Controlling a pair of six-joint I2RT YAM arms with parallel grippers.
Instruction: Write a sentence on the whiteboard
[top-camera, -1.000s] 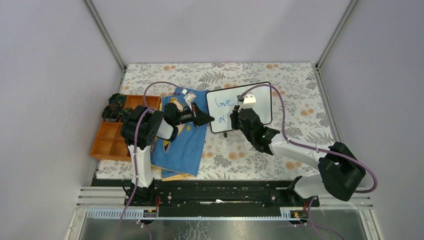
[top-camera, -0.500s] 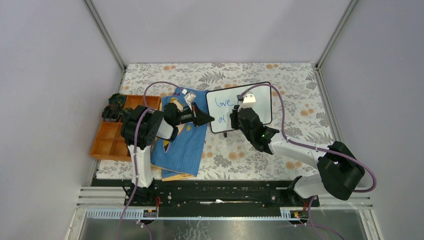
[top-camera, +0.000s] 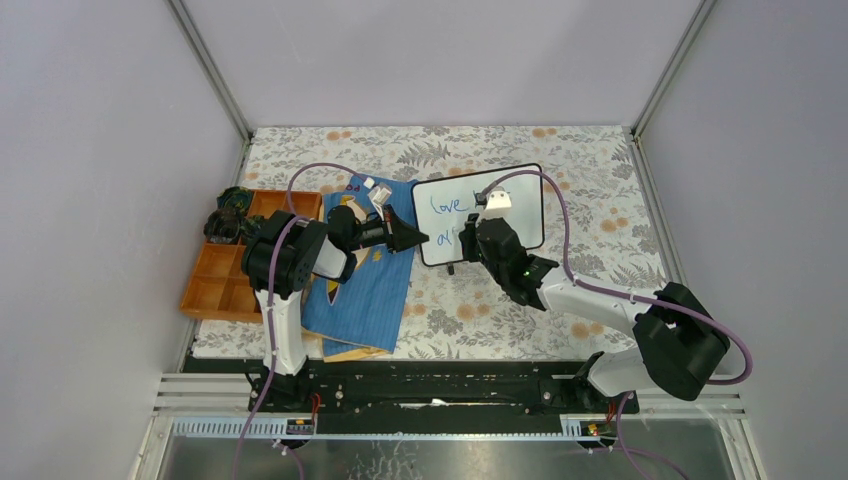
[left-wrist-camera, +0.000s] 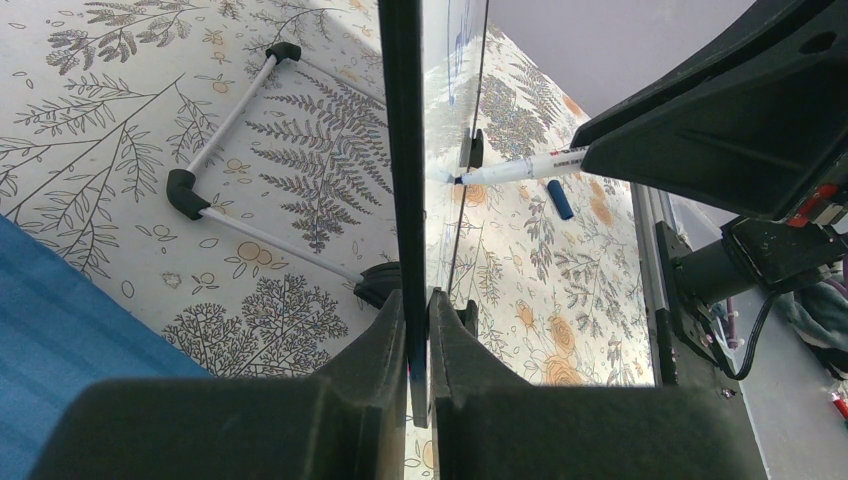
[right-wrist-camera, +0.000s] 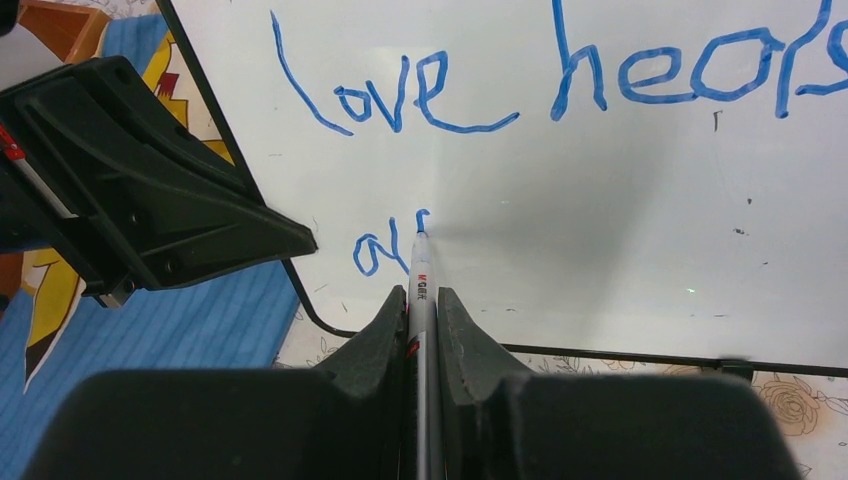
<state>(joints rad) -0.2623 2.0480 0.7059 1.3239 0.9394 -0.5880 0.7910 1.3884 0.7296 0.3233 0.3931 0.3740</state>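
The whiteboard (top-camera: 520, 190) stands tilted on the floral table; it fills the right wrist view (right-wrist-camera: 600, 220) and shows edge-on in the left wrist view (left-wrist-camera: 400, 150). The sentence (right-wrist-camera: 560, 75) in blue reads "love heals" on the upper line, with "a" and the start of a stroke (right-wrist-camera: 385, 245) below. My left gripper (top-camera: 418, 238) is shut on the board's left edge (left-wrist-camera: 418, 320). My right gripper (top-camera: 470, 240) is shut on a white marker (right-wrist-camera: 420, 290), its tip touching the board by the lower letters. The marker also shows in the left wrist view (left-wrist-camera: 525, 168).
A blue cloth lies left of the board under my left arm. An orange compartment tray (top-camera: 225, 270) sits at the far left with dark objects at its back. A blue marker cap (left-wrist-camera: 560, 198) lies on the table. Metal rails run along the table's front edge.
The marker tip has hardly moved on the lower line. My left gripper has not moved.
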